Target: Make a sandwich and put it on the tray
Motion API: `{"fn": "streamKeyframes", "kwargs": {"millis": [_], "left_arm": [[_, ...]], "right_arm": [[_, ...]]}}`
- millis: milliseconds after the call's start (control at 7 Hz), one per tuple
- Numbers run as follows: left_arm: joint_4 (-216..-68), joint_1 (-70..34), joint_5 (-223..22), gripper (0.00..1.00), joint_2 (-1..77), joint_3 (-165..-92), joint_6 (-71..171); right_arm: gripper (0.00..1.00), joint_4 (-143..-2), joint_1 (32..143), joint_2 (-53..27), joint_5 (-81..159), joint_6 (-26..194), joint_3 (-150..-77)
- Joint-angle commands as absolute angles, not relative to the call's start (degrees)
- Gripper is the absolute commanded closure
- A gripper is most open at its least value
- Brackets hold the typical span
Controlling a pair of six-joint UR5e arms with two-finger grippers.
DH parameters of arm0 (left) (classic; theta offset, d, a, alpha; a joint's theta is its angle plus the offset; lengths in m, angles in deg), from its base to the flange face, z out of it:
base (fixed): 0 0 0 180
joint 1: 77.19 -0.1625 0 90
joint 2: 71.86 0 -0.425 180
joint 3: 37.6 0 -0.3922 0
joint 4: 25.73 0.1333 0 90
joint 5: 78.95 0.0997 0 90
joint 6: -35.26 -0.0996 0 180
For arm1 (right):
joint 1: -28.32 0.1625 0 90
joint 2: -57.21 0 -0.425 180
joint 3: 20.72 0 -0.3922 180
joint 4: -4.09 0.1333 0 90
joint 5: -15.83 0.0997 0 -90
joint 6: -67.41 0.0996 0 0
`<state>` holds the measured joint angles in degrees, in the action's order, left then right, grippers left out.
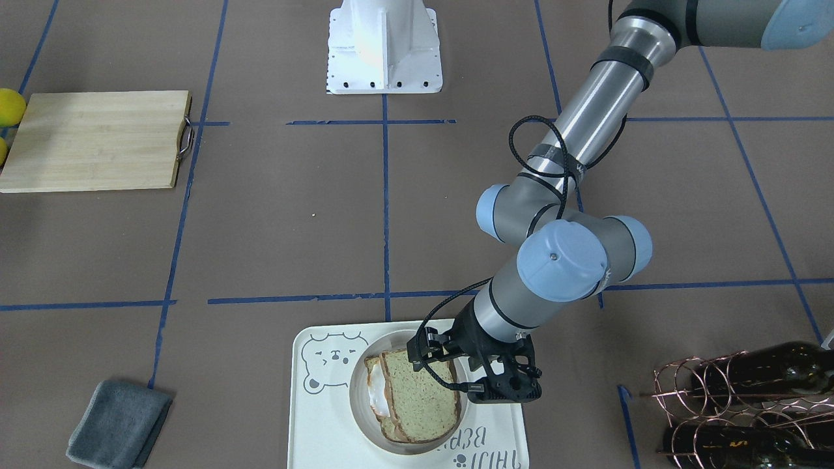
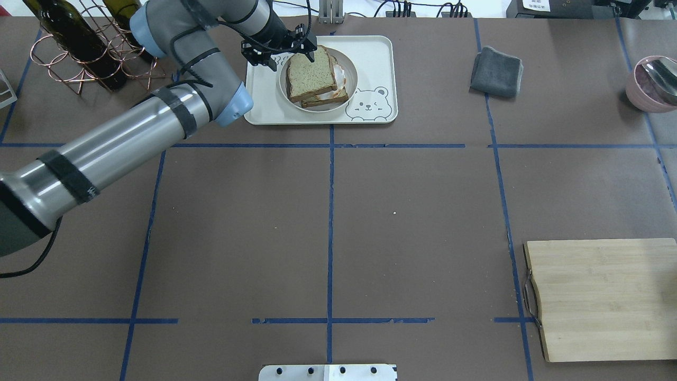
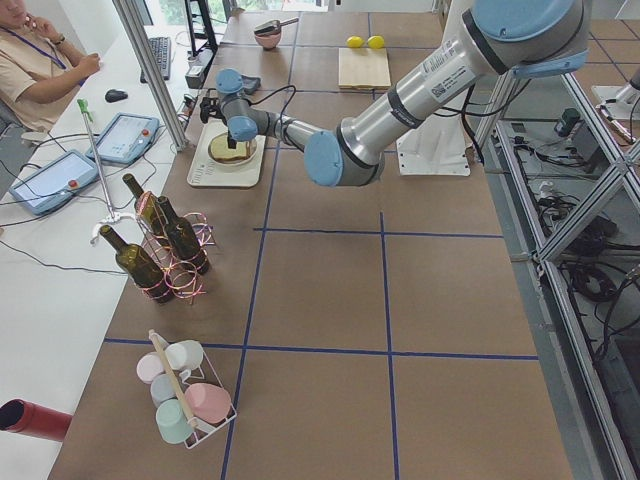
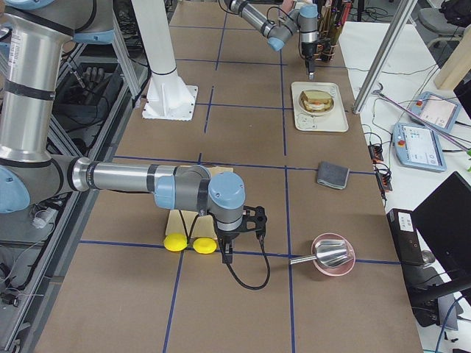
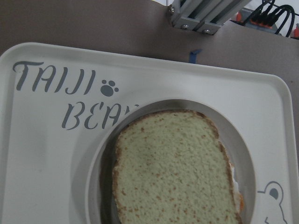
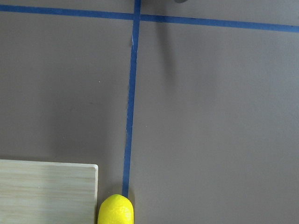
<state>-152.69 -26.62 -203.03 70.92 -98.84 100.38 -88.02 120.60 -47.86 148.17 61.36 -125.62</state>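
Sandwich [image 2: 312, 79] on plate [image 5: 245, 154] on tray [image 2: 375, 58], left jaws near

A pale wooden cutting board [image 2: 603, 299] lies with two lemons [image 4: 175, 242] just beside it, a folded grey cloth [image 2: 497, 64] sits apart from a pink bowl [image 2: 634, 98], and dark wine bottles [image 2: 79, 47] rest in a copper rack [image 1: 677, 381].

Robotics lab. A large table [image 2: 423, 211] covered in brown matting is marked into squares with blue tape [image 2: 330, 211]. Two industrial robot arms [image 3: 420, 90] reach over it beside a white pedestal [image 1: 384, 45]. Around it are metal frame posts [image 3: 150, 80], control tablets [image 3: 128, 137], loose cables [image 3: 600, 285] and a seated person [image 3: 35, 65].
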Motion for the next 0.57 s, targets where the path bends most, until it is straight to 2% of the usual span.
{"fn": "streamKeyframes", "kwargs": {"millis": [0, 143, 286, 429], "left_arm": [[-136.37, -26.13, -203.58, 0.00, 54.69, -126.77, 91.56], [-132.29, -24.47, -203.58, 0.00, 45.57, -138.90, 85.34], [-130.60, -21.50, -203.58, 0.00, 36.08, -146.33, 79.36], [-130.49, -16.42, -203.67, 0.00, 27.72, -149.54, 69.38]], "right_arm": [[0.00, -88.02, 120.60, -47.74, 148.10, 61.52, -125.57], [0.00, -88.02, 120.60, -47.74, 148.19, 61.52, -125.57], [0.00, -88.02, 120.60, -47.82, 148.28, 61.52, -125.57], [0.00, -88.02, 120.60, -47.91, 148.19, 61.61, -125.57]]}}
